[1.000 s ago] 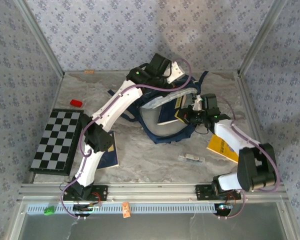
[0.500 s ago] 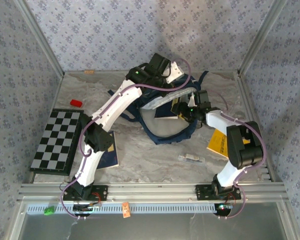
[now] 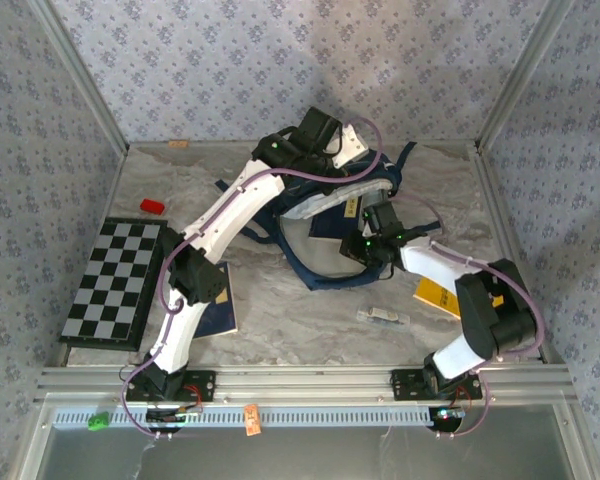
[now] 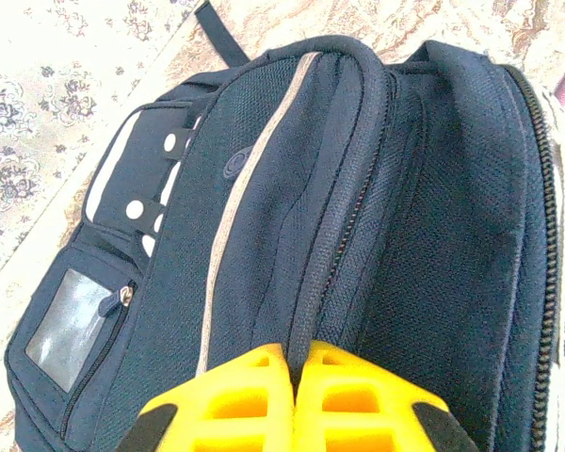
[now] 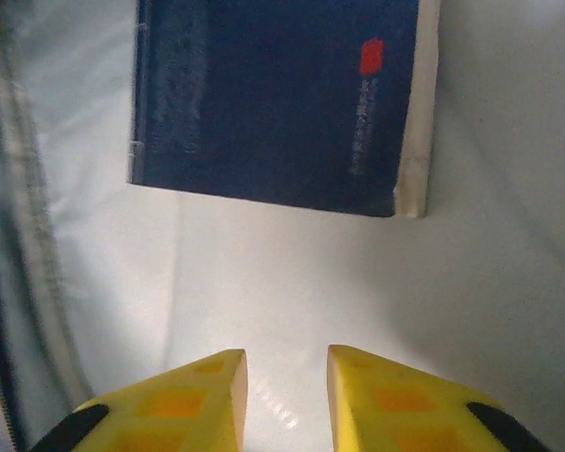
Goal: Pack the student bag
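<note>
- From above, the student bag (image 3: 325, 274) lies in the middle of the table (image 3: 310, 320), near the back wall. Its mouth is wide open and you can see its white inside (image 3: 298, 240).
- The left arm (image 3: 235, 205) reaches to the far top of the bag. The right arm (image 3: 445, 268) pokes into the bag's mouth.
- A yellow book (image 3: 438, 296) lies just right of the bag. A checkered board (image 3: 115, 280) sits well off to the bag's left.
- In the left wrist view, the left gripper (image 4: 295, 353) is squeezed tight on a fold of the bag's blue cloth, by a zipper (image 4: 334, 254).
- In the right wrist view, the right gripper (image 5: 284, 377) is inside the bag, over the white lining. Its yellow fingers are a little apart and hold nothing.
- A dark blue book (image 5: 273, 104) lies flat in the bag, just past the fingers.
</note>
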